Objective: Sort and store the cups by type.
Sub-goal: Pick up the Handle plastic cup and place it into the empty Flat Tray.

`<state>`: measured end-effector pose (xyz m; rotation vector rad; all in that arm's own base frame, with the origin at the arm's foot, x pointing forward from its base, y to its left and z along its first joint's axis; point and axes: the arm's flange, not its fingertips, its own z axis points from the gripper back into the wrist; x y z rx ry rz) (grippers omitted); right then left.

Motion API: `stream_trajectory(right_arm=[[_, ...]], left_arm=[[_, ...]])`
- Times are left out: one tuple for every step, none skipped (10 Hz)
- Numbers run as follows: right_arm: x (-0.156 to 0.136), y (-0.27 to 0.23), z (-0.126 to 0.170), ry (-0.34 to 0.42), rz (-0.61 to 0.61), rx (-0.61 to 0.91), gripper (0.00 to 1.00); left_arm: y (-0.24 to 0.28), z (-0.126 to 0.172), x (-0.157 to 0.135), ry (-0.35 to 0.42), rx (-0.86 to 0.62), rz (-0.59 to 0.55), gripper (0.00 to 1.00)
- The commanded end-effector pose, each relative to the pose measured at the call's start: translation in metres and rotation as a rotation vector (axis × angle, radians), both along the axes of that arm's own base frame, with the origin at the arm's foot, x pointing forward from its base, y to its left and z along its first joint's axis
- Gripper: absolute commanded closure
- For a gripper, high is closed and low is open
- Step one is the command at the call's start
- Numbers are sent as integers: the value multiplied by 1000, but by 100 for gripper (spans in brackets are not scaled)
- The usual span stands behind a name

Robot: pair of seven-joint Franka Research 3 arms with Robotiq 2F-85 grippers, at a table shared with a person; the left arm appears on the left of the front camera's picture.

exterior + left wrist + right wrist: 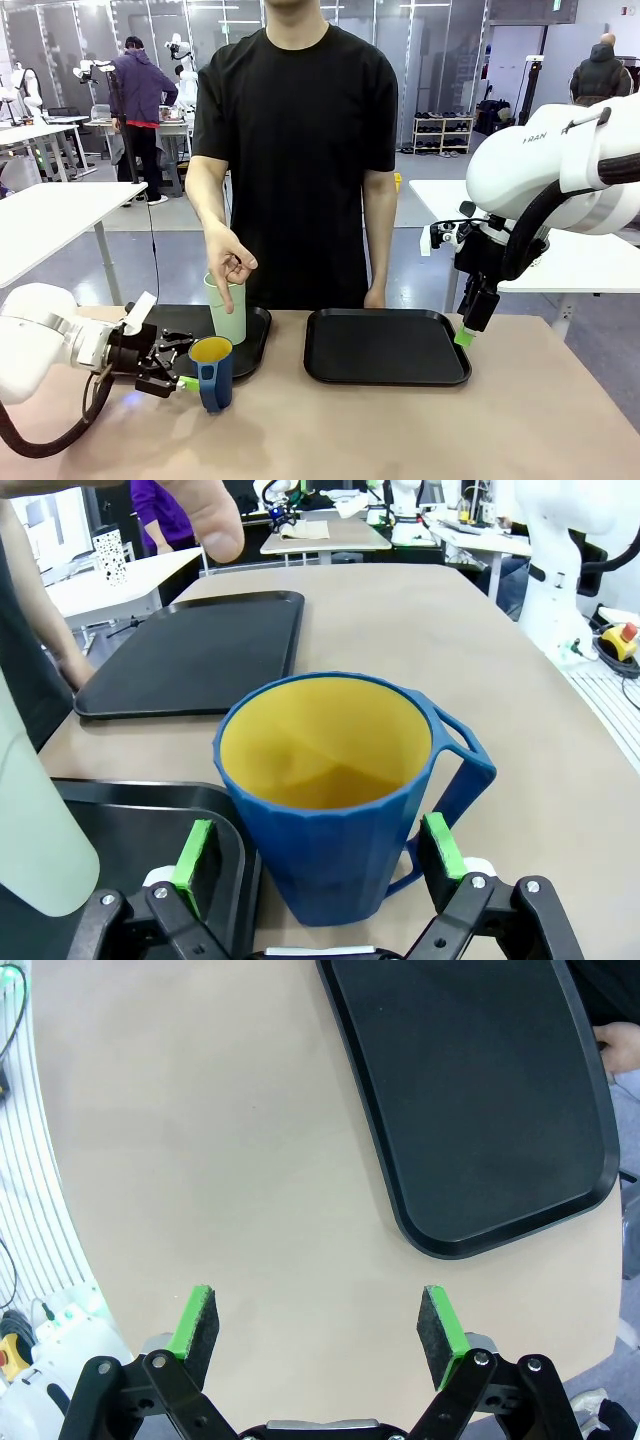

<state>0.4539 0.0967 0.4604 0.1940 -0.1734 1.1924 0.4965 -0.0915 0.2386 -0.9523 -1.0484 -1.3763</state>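
L gripper (318, 855) is standing wide open w/ its green pads (193, 852) either side of the blue mug (335, 790), not squeezing it yet. Mug is sitting upright on the table (420, 430), just beside the left tray (255, 340), handle facing away from that tray. Mint tumbler (228, 312) is standing on the left tray, person's hand (228, 262) hanging just over its rim. R gripper (318, 1332) is hovering open above bare table near the right tray (480, 1100), holding nothing. Progress, judging by layout: tumbler looks placed, mug isn't stored yet, right tray is waiting w/ nothing on it. Probably mug is going there next; a grip is still needed first.
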Motion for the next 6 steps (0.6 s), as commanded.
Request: stream_trajectory(right_arm=[[-1, -1, 2, 5, -2, -6, 0], [-1, -1, 2, 5, -2, -6, 0], [-1, -1, 2, 5, -2, -6, 0], [-1, -1, 2, 5, -2, -6, 0], [-1, -1, 2, 5, -2, -6, 0], [-1, -1, 2, 5, -2, -6, 0]], left_arm=[[-8, -14, 0, -34, -36, -16, 0], [-13, -15, 0, -28, -34, -26, 0], [-17, -17, 1, -23, -38, -32, 0], [-22, -17, 3, -27, -41, -39, 0], [-25, -18, 4, -32, -46, -48, 0], [-29, -19, 6, -24, -46, -57, 0]])
